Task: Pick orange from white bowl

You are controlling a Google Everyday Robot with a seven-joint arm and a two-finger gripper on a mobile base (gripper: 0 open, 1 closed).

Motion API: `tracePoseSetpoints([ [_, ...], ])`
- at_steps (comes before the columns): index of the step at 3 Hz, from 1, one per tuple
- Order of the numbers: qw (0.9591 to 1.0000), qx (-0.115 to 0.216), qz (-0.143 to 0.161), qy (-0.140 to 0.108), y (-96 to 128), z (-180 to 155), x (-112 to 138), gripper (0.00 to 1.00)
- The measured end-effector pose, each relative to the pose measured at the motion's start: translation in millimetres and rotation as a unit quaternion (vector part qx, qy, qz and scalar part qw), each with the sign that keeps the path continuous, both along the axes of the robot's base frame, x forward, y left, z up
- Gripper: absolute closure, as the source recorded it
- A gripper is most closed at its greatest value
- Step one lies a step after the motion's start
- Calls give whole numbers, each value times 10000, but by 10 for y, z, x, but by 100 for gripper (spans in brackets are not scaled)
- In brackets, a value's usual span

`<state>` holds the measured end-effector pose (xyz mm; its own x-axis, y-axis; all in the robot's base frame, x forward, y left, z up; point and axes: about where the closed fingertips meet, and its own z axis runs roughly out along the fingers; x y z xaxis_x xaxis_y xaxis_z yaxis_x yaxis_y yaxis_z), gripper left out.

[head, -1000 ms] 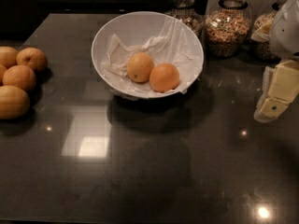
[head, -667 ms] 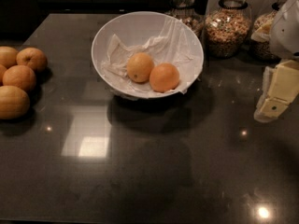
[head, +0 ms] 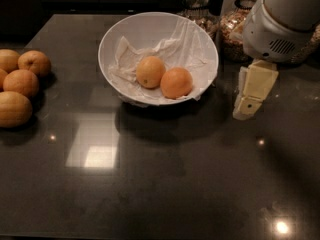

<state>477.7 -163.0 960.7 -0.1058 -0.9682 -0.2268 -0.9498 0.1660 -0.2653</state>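
The orange (head: 176, 82) is steadied by crumpled paper (head: 125, 59) in the white bowl (head: 131, 29), at 3 o'clock of a paler fruit (head: 150, 71). The pincer (head: 251, 93) is held outside, at the bowl's 3 o'clock; it is fully open.

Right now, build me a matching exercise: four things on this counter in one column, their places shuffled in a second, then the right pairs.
Things:
1. orange
2. paler fruit
3. gripper
4. group of tan fruits

Places:
A. at the left edge of the counter
B. in the white bowl, left of the two, with a small dark dot
C. outside the bowl, to its right, over the counter
D. in the bowl, right of the two

Pairs: 1-D, 2-B, 3-C, 4-A.
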Motion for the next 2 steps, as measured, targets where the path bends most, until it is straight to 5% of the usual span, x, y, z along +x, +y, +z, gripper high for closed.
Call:
tracePoseSetpoints([
  [1,9988,299,326,-200,376,-32,575,0],
  [2,9988,299,326,-200,377,-31,575,0],
])
